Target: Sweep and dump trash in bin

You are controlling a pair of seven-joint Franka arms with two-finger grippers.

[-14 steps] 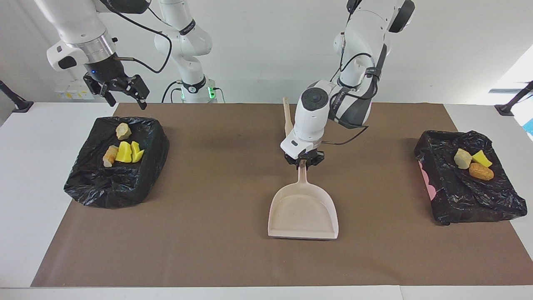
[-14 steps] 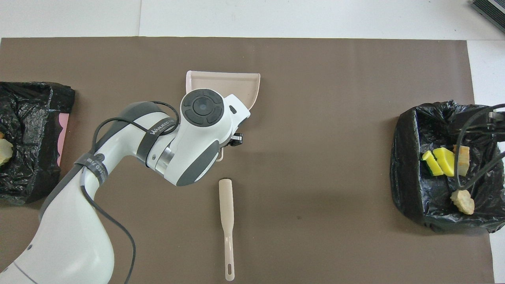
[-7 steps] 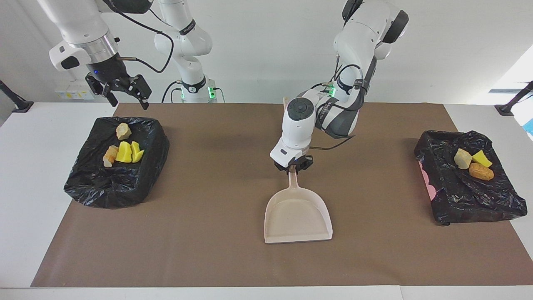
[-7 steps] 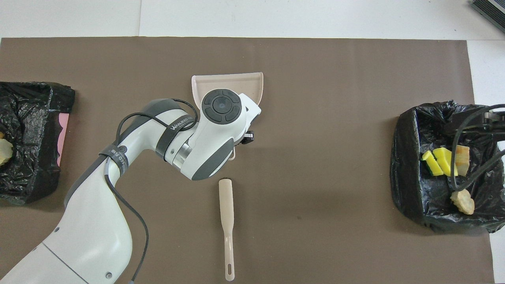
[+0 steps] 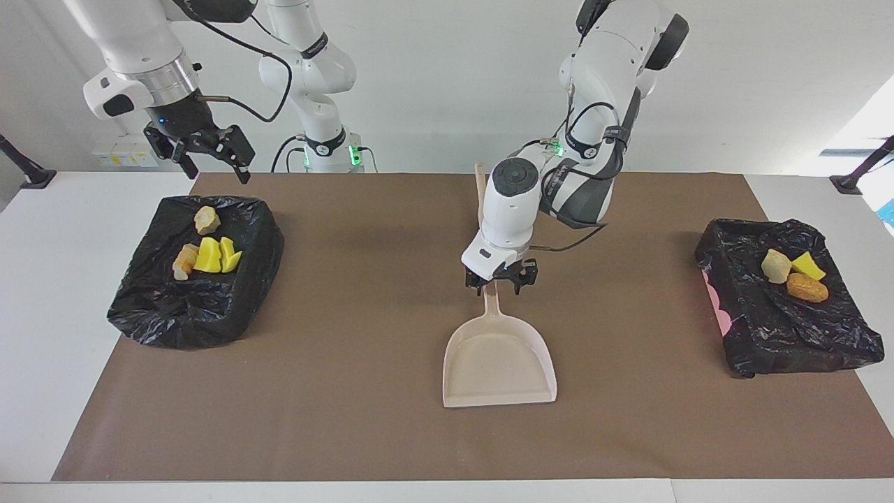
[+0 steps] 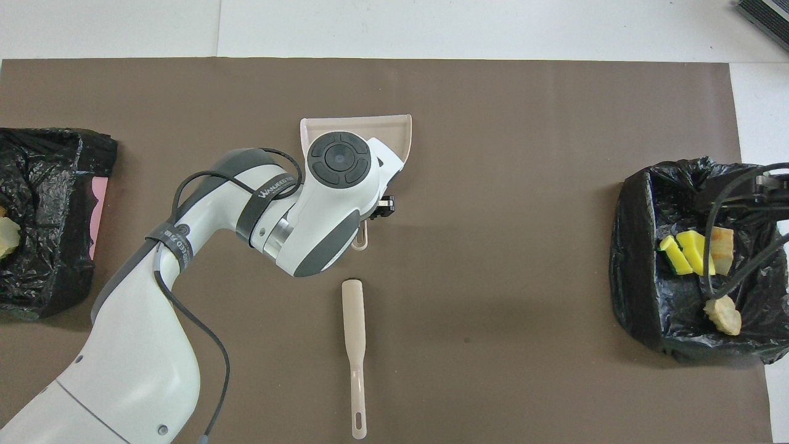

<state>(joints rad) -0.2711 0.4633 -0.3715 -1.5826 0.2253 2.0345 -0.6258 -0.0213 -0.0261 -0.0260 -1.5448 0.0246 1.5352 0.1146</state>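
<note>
Hovering over the handle of the beige dustpan [image 5: 500,356], the left gripper [image 5: 501,278] has its jaws spread, gripping nothing; the pan lies flat on the brown mat [image 5: 349,391] mid-tabletop. The right gripper [image 5: 202,150] hangs with open, empty jaws above the black-lined bin [image 5: 188,307] at the right arm's end, which holds four bits of trash [image 5: 207,255]. Three more bits [image 5: 796,274] sit in the other lined bin [image 5: 789,328]. The brush [image 6: 354,345] lies nearer the robots than the dustpan.

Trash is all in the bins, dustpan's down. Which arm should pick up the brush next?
Probably left. The left gripper hangs open over the dustpan handle, and the brush lies just nearer the robots. The right gripper waits open above the bin at its own end.
</note>
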